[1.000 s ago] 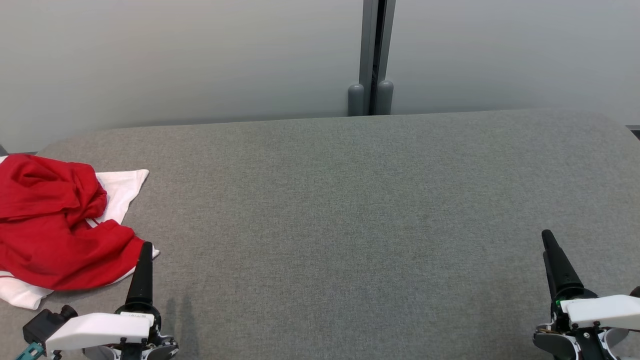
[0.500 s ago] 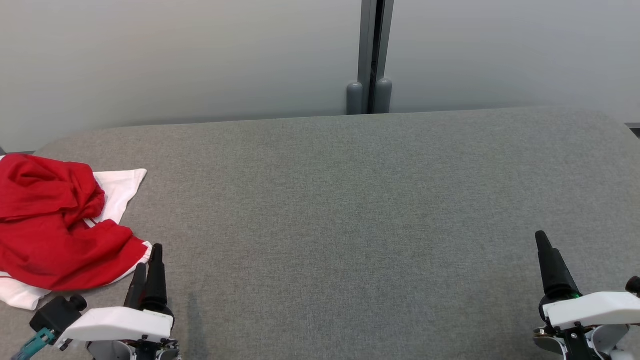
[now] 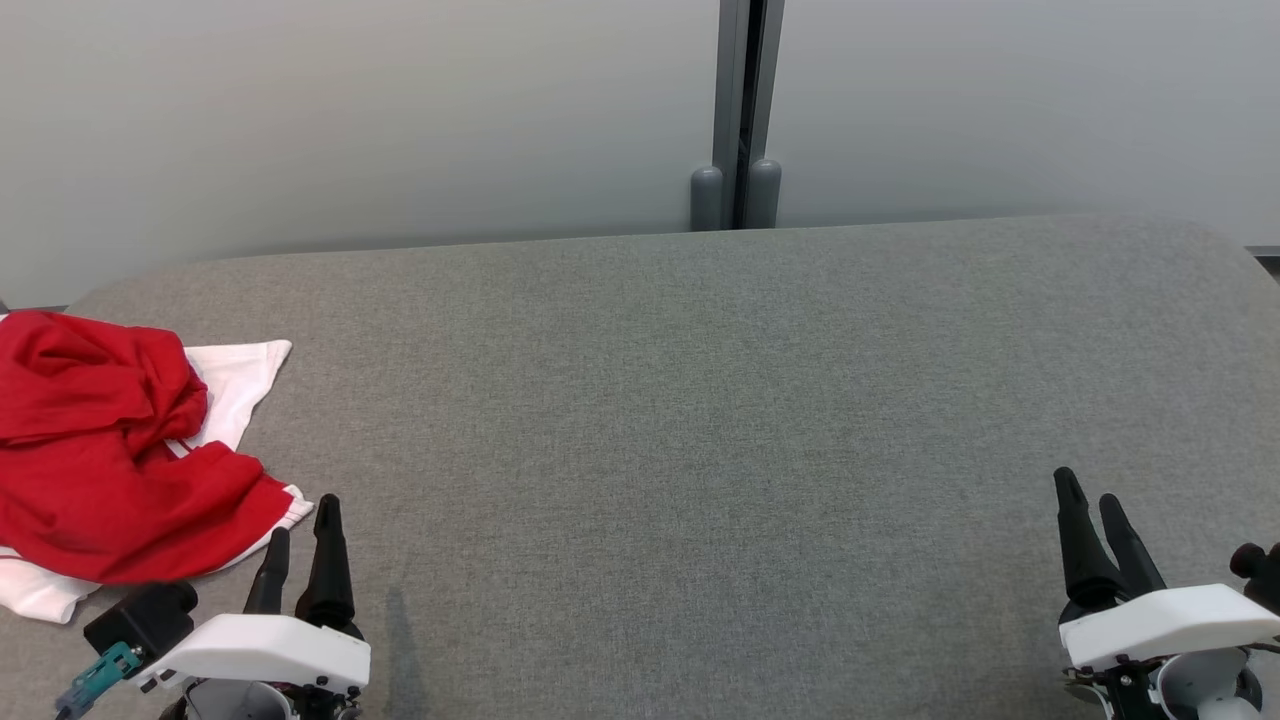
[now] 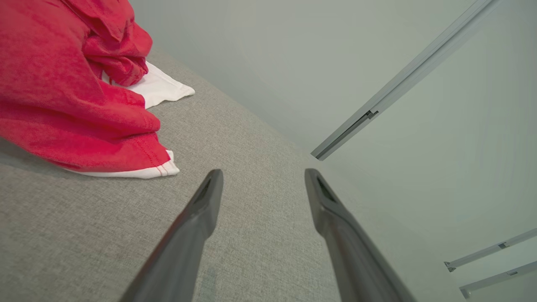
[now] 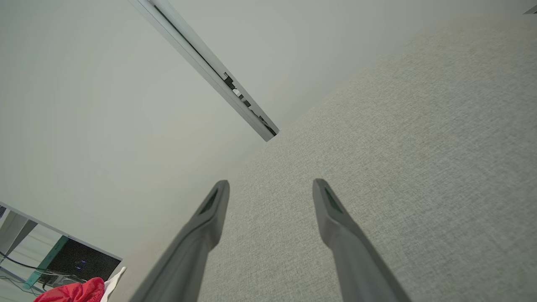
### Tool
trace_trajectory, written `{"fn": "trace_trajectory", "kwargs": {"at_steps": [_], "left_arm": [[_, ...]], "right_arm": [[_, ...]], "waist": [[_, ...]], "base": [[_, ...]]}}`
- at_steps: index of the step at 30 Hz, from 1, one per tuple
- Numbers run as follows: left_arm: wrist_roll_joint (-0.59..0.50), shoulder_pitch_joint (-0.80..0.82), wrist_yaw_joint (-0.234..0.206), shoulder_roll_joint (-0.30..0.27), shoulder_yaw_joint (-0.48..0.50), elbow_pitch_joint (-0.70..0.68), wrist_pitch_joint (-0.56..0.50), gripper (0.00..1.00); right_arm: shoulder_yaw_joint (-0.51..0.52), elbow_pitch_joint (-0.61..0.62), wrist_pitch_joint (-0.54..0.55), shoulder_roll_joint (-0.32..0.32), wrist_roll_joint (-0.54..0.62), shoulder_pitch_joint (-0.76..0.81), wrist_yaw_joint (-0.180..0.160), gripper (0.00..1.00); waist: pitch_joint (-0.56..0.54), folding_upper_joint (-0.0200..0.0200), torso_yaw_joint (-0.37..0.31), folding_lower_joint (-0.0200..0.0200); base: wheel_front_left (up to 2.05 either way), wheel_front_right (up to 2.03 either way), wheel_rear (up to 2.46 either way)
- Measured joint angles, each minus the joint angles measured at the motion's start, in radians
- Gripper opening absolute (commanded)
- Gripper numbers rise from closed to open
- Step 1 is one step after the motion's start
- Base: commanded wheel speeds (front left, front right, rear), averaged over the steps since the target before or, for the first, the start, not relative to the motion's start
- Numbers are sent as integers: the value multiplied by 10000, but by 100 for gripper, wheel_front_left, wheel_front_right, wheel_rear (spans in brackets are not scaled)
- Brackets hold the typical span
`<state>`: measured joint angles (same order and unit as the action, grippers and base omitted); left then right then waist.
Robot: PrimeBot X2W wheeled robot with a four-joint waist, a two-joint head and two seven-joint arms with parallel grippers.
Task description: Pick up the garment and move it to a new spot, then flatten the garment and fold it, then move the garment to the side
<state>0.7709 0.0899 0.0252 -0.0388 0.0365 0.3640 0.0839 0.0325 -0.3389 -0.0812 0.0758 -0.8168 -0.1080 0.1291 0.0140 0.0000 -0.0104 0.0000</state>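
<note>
Left hand (image 3: 302, 518) wide, empty, beside red-and-white garment (image 3: 100, 470); right hand (image 3: 1085, 488) wide, empty, above grey surface (image 3: 700, 400).

The garment (image 3: 100, 460), red with white parts, lies crumpled in a loose heap at the left edge of the grey fabric-covered tabletop (image 3: 700, 400), toward its back left corner. Red folds bunch on top. Flat white cloth pokes out behind and beneath, one hem showing thin red stripes.
</note>
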Motion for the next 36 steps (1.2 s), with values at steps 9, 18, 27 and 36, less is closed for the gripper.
{"fn": "trace_trajectory", "kwargs": {"at_steps": [9, 18, 27, 36], "left_arm": [[-1164, -40, -190, -17, -136, 94, 270, 100], [-2245, -64, -359, -31, -267, 111, 504, 100], [-3319, -59, -679, -50, -359, 337, 765, 100], [-4201, -45, -871, -58, -499, 497, 993, 100]], "right_arm": [[-50, -94, -257, 12, 1241, 13, 2, 100], [-123, -228, -527, 40, 2359, 35, 2, 100], [-510, -284, -779, 163, 3427, 30, 2, 100], [-686, -374, -982, 240, 4301, 7, 2, 100]], "waist": [[2, 0, -38, 0], [9, 0, -92, 0], [46, 0, -92, 0], [78, 0, 65, 0]], "base": [[0, 0, 0], [0, 0, 0], [0, 0, 0], [0, 0, 0]]}}
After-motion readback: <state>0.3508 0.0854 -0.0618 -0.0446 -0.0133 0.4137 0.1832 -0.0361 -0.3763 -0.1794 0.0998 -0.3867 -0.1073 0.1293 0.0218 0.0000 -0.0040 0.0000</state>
